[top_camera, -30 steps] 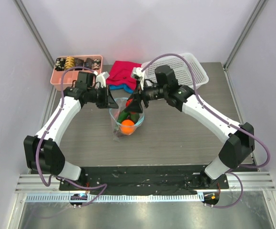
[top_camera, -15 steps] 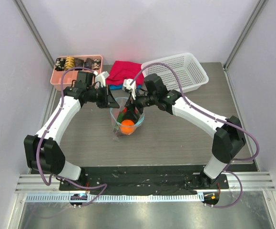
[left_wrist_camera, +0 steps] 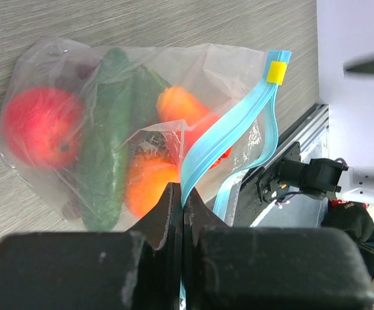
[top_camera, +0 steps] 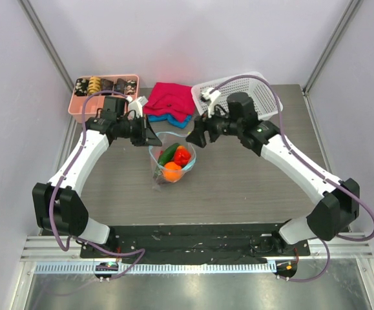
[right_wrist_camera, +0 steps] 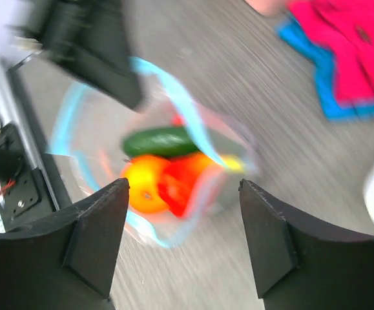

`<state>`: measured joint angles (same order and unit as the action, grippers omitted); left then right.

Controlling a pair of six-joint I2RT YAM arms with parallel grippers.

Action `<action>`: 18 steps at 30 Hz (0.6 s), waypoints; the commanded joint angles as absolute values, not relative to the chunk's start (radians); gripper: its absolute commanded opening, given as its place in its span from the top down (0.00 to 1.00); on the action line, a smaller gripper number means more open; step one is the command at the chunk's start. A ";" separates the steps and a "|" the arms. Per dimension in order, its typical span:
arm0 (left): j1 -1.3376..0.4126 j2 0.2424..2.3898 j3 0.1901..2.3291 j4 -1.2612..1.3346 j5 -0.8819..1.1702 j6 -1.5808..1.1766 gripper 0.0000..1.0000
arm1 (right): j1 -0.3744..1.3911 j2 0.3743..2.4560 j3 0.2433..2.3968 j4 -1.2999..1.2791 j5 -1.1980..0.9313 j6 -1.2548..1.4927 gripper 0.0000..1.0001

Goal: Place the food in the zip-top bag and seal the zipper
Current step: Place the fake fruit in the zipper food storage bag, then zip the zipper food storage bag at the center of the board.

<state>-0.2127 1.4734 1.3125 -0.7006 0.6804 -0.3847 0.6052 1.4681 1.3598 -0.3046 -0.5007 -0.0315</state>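
The clear zip-top bag (top_camera: 171,161) lies mid-table with its mouth held open. It holds a green cucumber (top_camera: 168,155), a red piece (top_camera: 182,155) and an orange (top_camera: 172,171). My left gripper (top_camera: 151,137) is shut on the blue zipper strip (left_wrist_camera: 228,132) at the mouth's left edge. The left wrist view shows a red tomato (left_wrist_camera: 41,126), the cucumber (left_wrist_camera: 106,155), the orange (left_wrist_camera: 149,187) and a yellow slider (left_wrist_camera: 276,72). My right gripper (top_camera: 192,137) is open and empty, just right of and above the bag (right_wrist_camera: 167,161).
A pink divided tray (top_camera: 77,103) with snack pieces stands at the back left. A red cloth (top_camera: 171,97) lies on a blue one behind the bag. A white mesh basket (top_camera: 264,97) stands at the back right.
My right gripper reached over the bag mouth, then drew back to the right, open. A red piece now lies in the bag. The left gripper has not moved.
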 commanded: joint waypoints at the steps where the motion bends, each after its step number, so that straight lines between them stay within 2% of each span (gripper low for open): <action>1: -0.206 1.460 1.336 -0.667 0.710 -0.368 1.00 | 0.531 1.451 1.275 -0.339 -0.487 0.129 0.30; 6: -0.206 1.463 1.336 -0.669 0.712 -0.361 1.00 | 0.522 1.462 1.191 -0.243 -0.644 0.260 0.31; 11: -0.207 1.466 1.336 -0.673 0.699 -0.354 1.00 | 0.522 1.460 1.147 -0.132 -0.696 0.327 0.34; 14: -0.213 1.471 1.336 -0.673 0.707 -0.350 1.00 | 0.534 1.489 1.137 -0.114 -0.669 0.321 0.47; 15: -0.218 1.473 1.338 -0.673 0.706 -0.344 1.00 | 0.535 1.499 1.135 -0.114 -0.661 0.324 0.61; 17: -0.225 1.473 1.339 -0.681 0.700 -0.331 0.99 | 0.535 1.520 1.134 -0.113 -0.661 0.345 0.79; 18: -0.227 1.473 1.344 -0.686 0.696 -0.319 0.99 | 0.535 1.520 1.132 -0.110 -0.666 0.362 0.99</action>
